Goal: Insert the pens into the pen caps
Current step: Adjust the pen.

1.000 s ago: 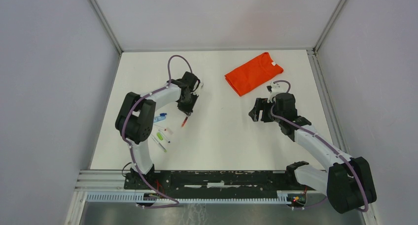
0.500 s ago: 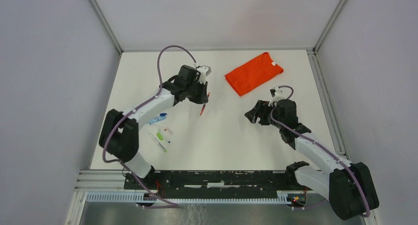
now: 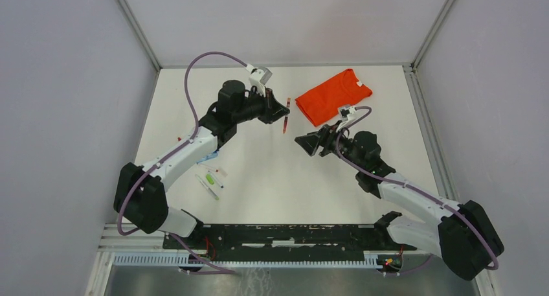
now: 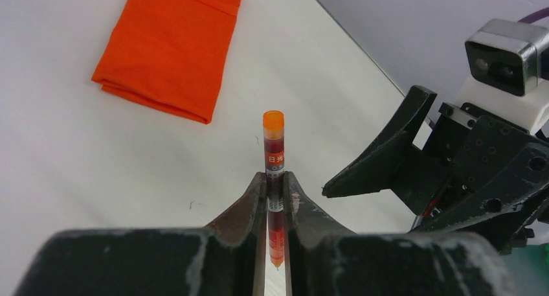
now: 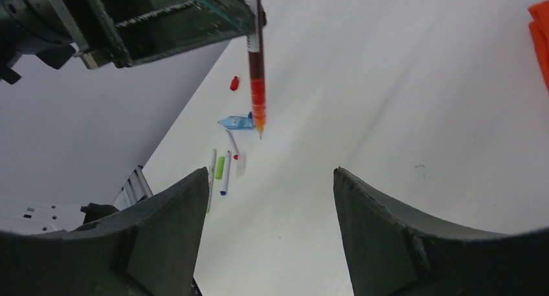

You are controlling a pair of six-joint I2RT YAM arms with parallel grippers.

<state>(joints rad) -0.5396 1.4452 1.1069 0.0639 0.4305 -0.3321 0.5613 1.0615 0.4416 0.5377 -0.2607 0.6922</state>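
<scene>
1. Pen [image 4: 274,140], dark red barrel with an orange end, clamped at mid-barrel in the left end effector [image 3: 277,113]. Fingers pressed together on it. Orange end standing clear above the fingertips in the left wrist view.
2. From the right wrist, the same pen hanging tip down, raised off the white counter [image 3: 278,186].
3. Right end effector [image 5: 268,173] close by, aimed at the held pen. Fingers spread wide apart, with nothing between them and nothing touching them.
4. In the overhead view, the two end effectors facing each other over the middle of the counter. The pen sits just off the right one's upper left, with a small gap between them.
5. Loose pens [image 3: 211,181] lying flat on the counter's left side, near the left arm's lower link. Among them a green-ended one and a blue-tipped one, side by side.
6. Just beyond that group, a small light-blue item [image 5: 236,122]. Farther out toward the left edge, a lone red cap [image 5: 234,83]. Other small pieces there too tiny to tell apart.
7. Folded orange shirt [image 3: 333,96] at the counter's far right, behind both end effectors and well apart from the pens.
</scene>
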